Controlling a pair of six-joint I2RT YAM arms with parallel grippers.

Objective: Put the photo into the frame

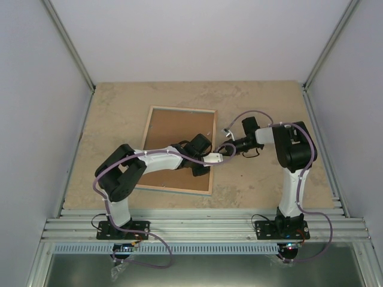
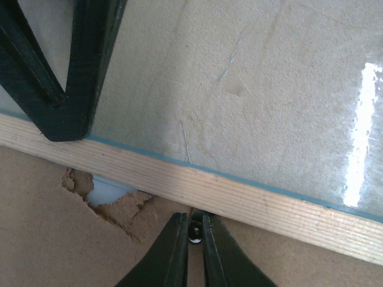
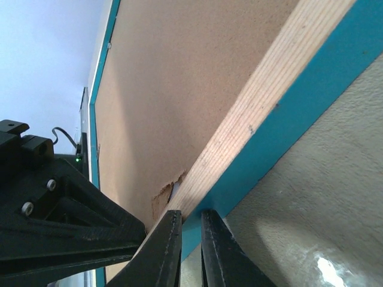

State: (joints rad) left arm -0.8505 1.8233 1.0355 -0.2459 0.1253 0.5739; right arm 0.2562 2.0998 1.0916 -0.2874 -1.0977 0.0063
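Dark fingertips of the left gripper (image 2: 192, 216) fill the near edge of the left wrist view. They are drawn almost together, with only a slit between them. A small glinting bit sits in that slit, too small to name. The tips stand at the inner side of the frame (image 2: 251, 200), against its light wood rail.

From the other side the right gripper (image 3: 190, 214) meets the same rail. Its jaws are also narrow, one tip over the wood and the other over the turquoise band. Whether they actually pinch the rail cannot be told.

From above, the frame lies back-up on the table (image 1: 263, 101), left of centre, with both grippers close together at its right side near the middle. A brown backing board (image 1: 173, 143) fills the frame. Beside the rail the board has a ragged chip (image 2: 119, 218) torn out of it, and a pale patch (image 2: 108, 192) shows beneath. Whether that is the photo cannot be told, since no printed side shows in any view.

Outside the rail a thin turquoise line borders the speckled beige tabletop, which carries a bright streak of glare (image 2: 362, 131).

The left arm (image 1: 125, 173) reaches across the board's lower part, and the right arm (image 1: 293, 149) bends in from the right. Both are bolted to a ribbed metal rail (image 1: 203, 227) at the table's near edge. Pale walls (image 1: 197, 36) close in the other sides.
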